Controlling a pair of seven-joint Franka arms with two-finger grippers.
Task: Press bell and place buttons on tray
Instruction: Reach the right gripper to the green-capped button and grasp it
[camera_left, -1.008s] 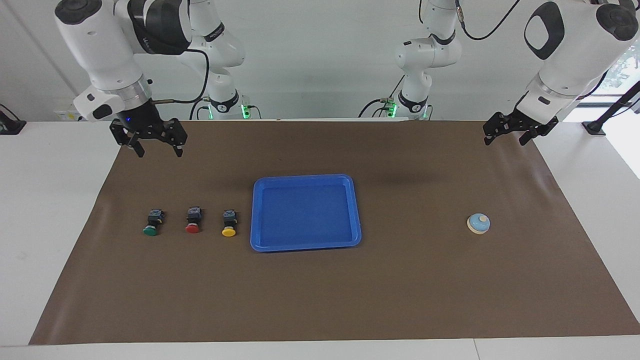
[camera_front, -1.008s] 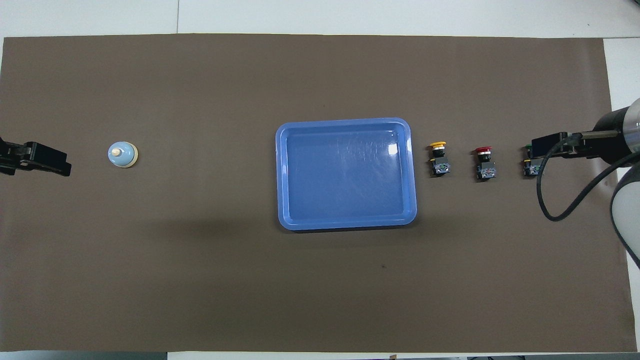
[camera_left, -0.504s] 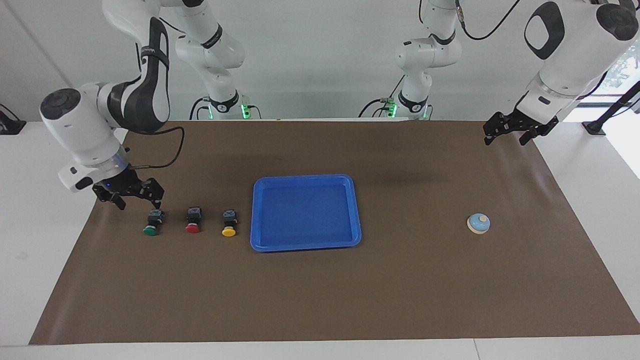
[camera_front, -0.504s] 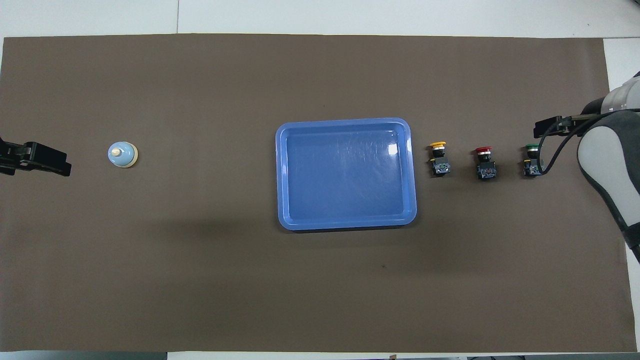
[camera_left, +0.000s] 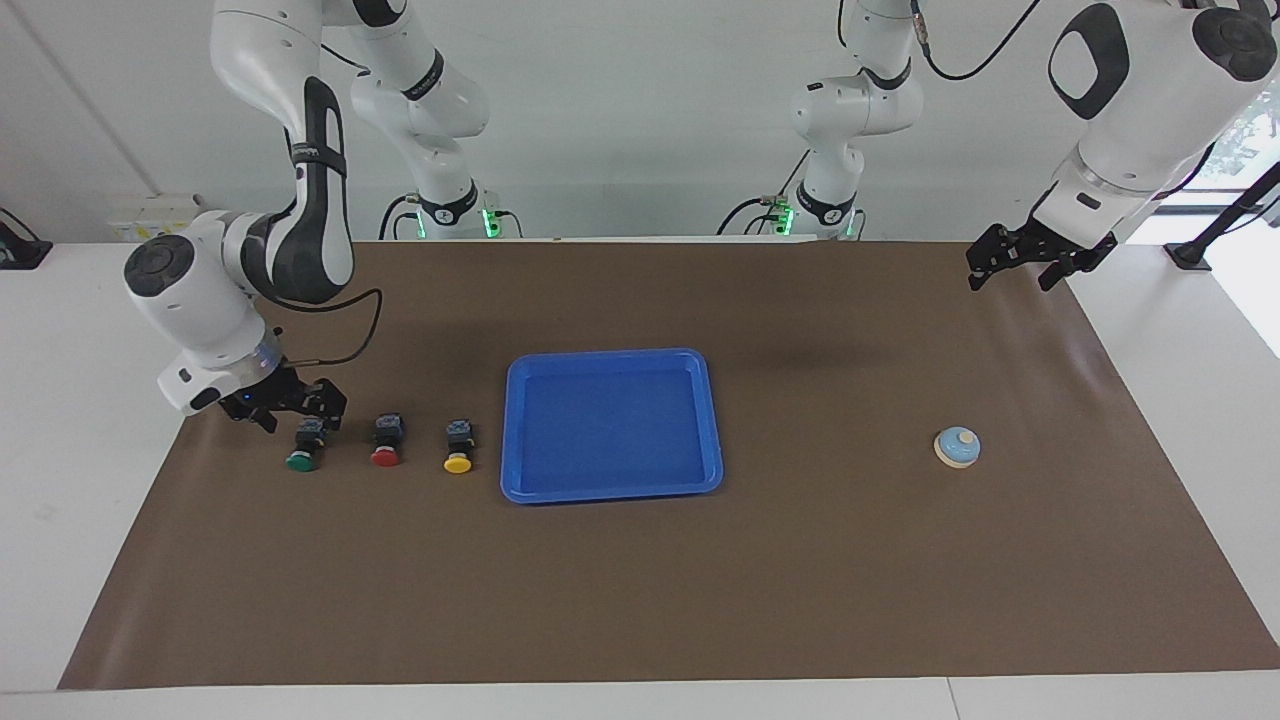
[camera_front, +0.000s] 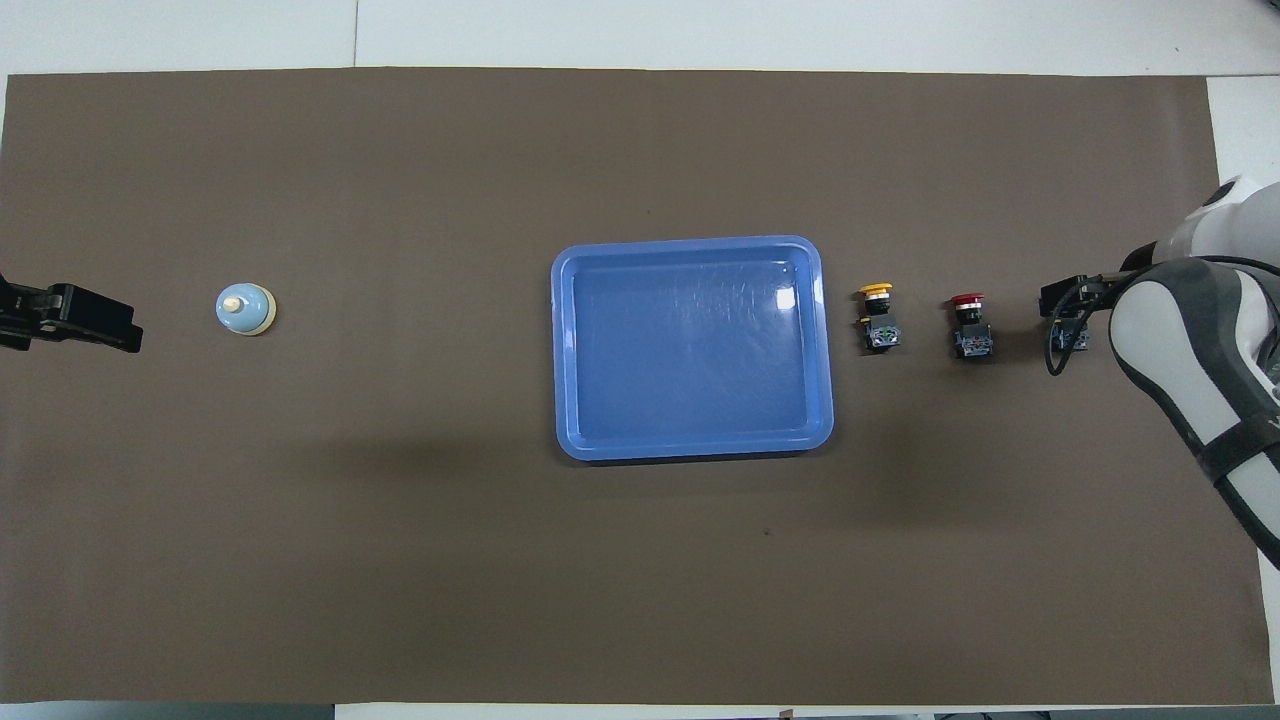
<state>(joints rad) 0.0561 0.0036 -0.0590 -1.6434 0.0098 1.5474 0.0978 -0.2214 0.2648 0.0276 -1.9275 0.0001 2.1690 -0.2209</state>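
The right gripper (camera_left: 297, 412) was held wide open just above the green button (camera_left: 303, 446); its black body should be straddled squarely before closing. The left gripper (camera_left: 1020, 262), apparently open, waited.

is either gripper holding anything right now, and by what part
Nothing is held. The right gripper is low at the green button's black body, fingers open; the left gripper waits, also open.
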